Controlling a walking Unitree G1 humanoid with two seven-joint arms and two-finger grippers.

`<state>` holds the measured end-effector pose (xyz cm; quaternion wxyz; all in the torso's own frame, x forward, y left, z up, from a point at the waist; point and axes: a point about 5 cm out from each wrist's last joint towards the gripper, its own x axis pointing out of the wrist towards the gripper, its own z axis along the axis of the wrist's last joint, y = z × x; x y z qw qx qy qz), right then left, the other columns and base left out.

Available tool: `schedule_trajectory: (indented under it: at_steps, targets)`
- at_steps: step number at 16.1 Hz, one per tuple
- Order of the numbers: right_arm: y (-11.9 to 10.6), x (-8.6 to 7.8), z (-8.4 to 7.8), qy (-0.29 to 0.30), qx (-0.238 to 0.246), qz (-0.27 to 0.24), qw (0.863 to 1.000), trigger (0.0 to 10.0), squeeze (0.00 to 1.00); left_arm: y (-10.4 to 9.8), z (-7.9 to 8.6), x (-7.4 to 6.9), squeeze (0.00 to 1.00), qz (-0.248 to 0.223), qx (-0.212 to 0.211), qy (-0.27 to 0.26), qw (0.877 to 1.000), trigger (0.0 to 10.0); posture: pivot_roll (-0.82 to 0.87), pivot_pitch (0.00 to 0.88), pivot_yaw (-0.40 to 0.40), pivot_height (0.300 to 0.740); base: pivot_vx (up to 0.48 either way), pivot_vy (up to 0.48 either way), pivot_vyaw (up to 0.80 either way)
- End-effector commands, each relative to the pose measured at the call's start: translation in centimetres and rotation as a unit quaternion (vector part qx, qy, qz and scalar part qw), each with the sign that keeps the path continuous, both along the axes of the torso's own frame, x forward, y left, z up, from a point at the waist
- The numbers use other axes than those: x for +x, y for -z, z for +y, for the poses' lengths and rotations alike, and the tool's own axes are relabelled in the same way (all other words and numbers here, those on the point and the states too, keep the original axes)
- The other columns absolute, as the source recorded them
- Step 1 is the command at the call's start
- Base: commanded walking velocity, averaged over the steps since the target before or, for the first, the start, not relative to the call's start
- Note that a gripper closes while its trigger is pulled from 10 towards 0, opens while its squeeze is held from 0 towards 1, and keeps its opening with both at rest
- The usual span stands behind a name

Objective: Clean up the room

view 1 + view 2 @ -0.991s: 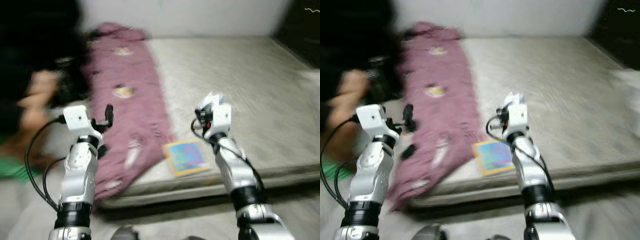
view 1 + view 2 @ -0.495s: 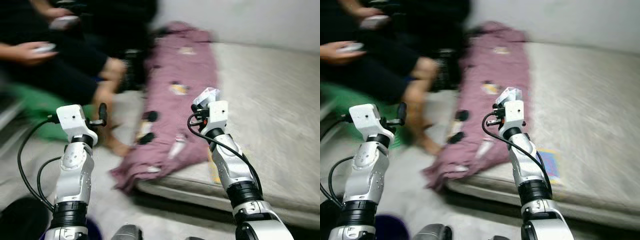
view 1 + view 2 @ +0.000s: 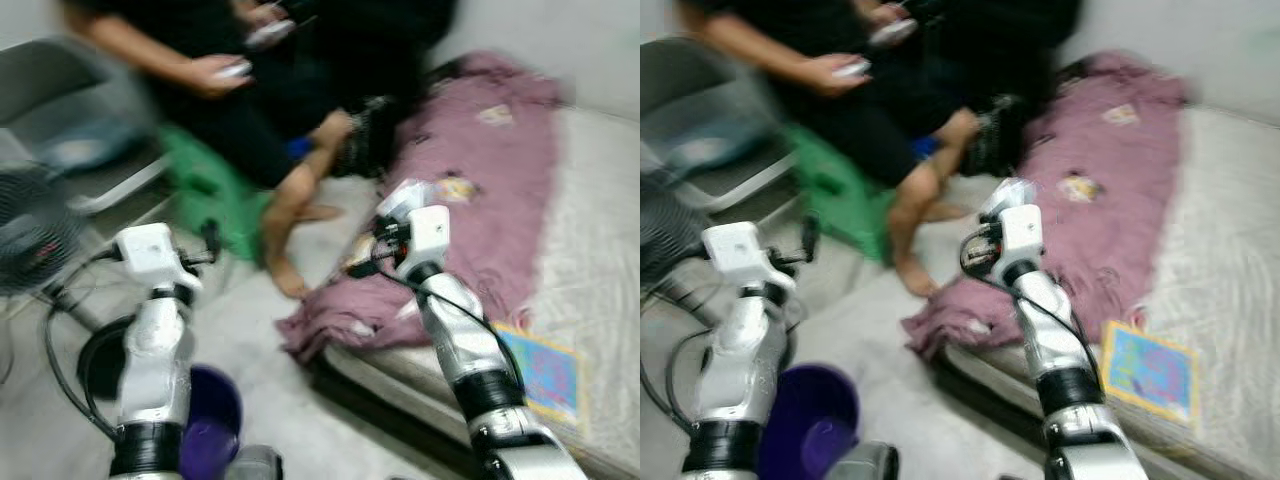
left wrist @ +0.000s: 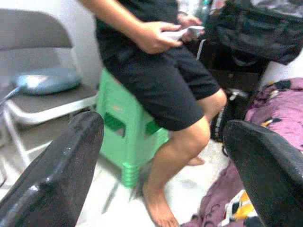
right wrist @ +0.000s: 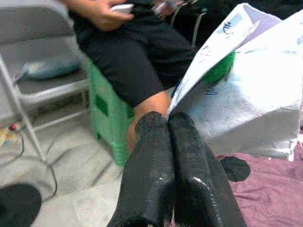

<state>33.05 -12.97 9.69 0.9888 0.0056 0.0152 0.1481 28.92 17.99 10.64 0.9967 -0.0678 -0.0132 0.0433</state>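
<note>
White wrapper [image 5: 246,90] is pinched in the right gripper [image 5: 169,124], raised over the near edge of the purple blanket [image 3: 500,190] on the mattress [image 3: 600,250]. Left gripper [image 4: 161,142] hangs spread wide toward a seated person [image 4: 156,71] on a green stool [image 4: 128,137]; a purple bucket [image 3: 810,425] sits near left.

blurry silver arms, black cables

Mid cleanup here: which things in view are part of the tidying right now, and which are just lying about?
In the job:
- white plastic bag, pinched in the shut right pincer
- purple bin on the floor, a likely drop spot
- left pincer, open, holding nothing

Just lying about:
- purple blanket over the mattress edge
- colourful book
- green stool under a seated person
- folding chair
</note>
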Motion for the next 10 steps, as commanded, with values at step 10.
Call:
schedule_trajectory:
  at_steps: [10]
  targets:
    - [-1.3,0.2,2.3,-0.03,0.015,-0.02,0.999,10.0,0.0,-0.7,-0.5,0.3,0.0,-0.01,0.036,-0.008,0.999,10.0,0.07,0.0,-0.014,0.74,0.0,0.0,0.8]
